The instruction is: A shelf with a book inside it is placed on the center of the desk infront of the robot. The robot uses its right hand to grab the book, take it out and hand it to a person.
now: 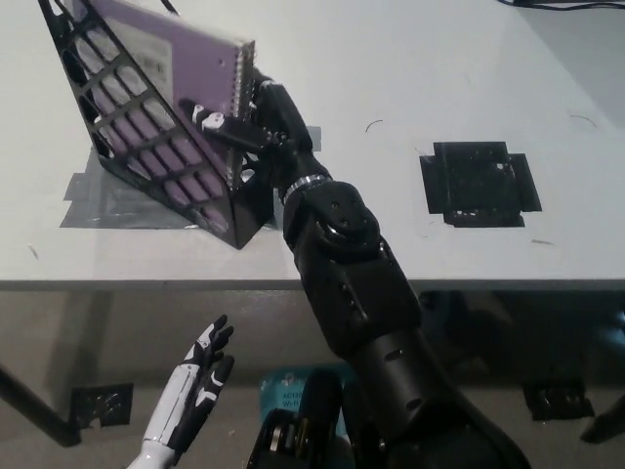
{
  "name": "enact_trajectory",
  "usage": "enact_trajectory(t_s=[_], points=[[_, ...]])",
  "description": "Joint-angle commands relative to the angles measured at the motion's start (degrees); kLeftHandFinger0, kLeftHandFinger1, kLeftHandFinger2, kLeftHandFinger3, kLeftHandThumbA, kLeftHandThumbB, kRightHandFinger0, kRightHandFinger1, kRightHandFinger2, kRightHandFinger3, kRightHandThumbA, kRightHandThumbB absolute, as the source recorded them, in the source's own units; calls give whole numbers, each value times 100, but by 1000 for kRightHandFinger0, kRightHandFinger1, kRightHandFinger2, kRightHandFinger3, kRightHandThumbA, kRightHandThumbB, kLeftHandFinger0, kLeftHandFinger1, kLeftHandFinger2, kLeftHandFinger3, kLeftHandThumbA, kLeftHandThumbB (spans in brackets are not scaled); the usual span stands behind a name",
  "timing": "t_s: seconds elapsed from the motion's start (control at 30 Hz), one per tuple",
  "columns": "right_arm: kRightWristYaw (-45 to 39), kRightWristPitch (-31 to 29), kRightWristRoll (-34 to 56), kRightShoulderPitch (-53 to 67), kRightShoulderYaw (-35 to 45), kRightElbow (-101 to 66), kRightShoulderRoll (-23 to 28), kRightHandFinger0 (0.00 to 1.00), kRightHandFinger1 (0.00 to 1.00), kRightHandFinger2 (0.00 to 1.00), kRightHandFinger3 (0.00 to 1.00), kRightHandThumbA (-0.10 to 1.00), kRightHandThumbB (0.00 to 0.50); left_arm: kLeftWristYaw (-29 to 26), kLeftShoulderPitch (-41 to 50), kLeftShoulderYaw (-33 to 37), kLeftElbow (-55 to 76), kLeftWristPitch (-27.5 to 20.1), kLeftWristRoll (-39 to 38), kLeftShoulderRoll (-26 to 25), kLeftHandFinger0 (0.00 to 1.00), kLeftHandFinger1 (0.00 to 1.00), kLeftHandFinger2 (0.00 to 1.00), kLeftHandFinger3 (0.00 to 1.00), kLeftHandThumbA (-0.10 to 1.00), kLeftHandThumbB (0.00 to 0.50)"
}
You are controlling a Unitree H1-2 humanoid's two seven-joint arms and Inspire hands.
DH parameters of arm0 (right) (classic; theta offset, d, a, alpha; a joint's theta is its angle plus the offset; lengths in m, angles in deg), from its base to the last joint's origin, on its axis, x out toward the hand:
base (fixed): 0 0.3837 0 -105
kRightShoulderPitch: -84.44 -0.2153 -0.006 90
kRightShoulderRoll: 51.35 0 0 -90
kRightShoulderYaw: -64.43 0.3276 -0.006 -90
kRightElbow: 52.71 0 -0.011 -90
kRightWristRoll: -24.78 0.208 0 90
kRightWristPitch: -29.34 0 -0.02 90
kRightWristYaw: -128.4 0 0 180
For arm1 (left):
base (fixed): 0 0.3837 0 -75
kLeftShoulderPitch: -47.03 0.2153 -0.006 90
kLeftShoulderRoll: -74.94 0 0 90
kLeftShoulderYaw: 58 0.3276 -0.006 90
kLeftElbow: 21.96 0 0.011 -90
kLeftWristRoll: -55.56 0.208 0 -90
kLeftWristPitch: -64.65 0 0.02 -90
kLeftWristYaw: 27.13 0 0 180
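Note:
A black lattice shelf [127, 137] stands tilted on the grey desk [410, 234] at the upper left. Inside it is a purple spiral-bound book [171, 73], its wire spine facing right. My black right hand [256, 127] is shut on the book at its spine edge, with fingers reaching across the shelf's open end. The book stands partly raised out of the shelf's right end. My white left hand [195, 386] rests open below the desk's front edge at the lower left.
Grey tape [98, 200] lies under the shelf. A black taped square [479, 183] marks the desk to the right. The desk's front edge runs across the middle of the picture. A blue object [288, 391] lies on the floor below.

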Motion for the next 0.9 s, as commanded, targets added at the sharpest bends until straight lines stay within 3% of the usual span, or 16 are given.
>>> enact_trajectory(t_s=[0.0, 0.03, 0.2, 0.3, 0.37, 0.53, 0.57, 0.63, 0.67, 0.73, 0.77, 0.87], points=[[144, -7, 1524, -404, -181, -1464, -263, 0, 120, 504, 661, -100, 167, 125, -137, 28, 39, -220, -36, -101, 1000, 1000, 1000, 1000, 927, 291], [194, 12, 1563, -411, -210, -1608, -263, 0, 116, 501, 648, -100, 187, 119, -136, 33, 59, -182, 6, -104, 1000, 1000, 1000, 1000, 941, 286], [273, 236, 1766, -461, -267, -2222, -263, 0, 33, 428, 653, -100, 173, 62, -188, 34, 31, -211, 124, -104, 1000, 1000, 1000, 1000, 956, 268], [400, 226, 1953, -481, -384, -2484, -263, 0, 1, 417, 532, -100, 142, 35, -192, 33, -1, -183, 149, -82, 1000, 1000, 1000, 1000, 971, 297], [462, 303, 1842, -516, -413, -2652, -263, 0, 0, 404, 507, -100, 120, 35, -187, 32, 4, -162, 138, -67, 1000, 1000, 1000, 1000, 969, 303], [720, 407, 1906, -587, -403, -2903, -263, 0, 5, 400, 415, -100, 129, 51, -188, 30, -9, -156, 94, -50, 1000, 1000, 1000, 1000, 961, 305], [676, 404, 1844, -641, -267, -2935, -263, 0, 78, 516, 470, -100, 120, 43, -202, 34, -15, -162, 117, -52, 1000, 1000, 1000, 1000, 963, 305], [821, 394, 1877, -696, -90, -2974, -263, 0, 118, 566, 668, -100, 151, 43, -202, 38, -11, -170, 126, -57, 1000, 1000, 1000, 1000, 965, 304], [915, 405, 1903, -709, -52, -2992, -263, 0, 105, 545, 680, -100, 151, 44, -200, 38, -9, -169, 126, -58, 1000, 1000, 1000, 1000, 966, 305], [960, 469, 1975, -734, 126, -3052, -263, 0, 85, 544, 701, -100, 96, 46, -200, 36, -15, -171, 117, -54, 1000, 1000, 1000, 1000, 965, 307], [991, 549, 2086, -742, 246, -3112, -250, 0, 101, 577, 704, -100, 66, 42, -189, 39, -4, -149, 138, -58, 1000, 1000, 1000, 1000, 975, 317], [1054, 708, 2456, -775, 566, -3220, -202, 0, 140, 639, 785, -100, 46, 53, -168, 47, 21, -107, 167, -73, 1000, 1000, 1000, 1000, 988, 315]])
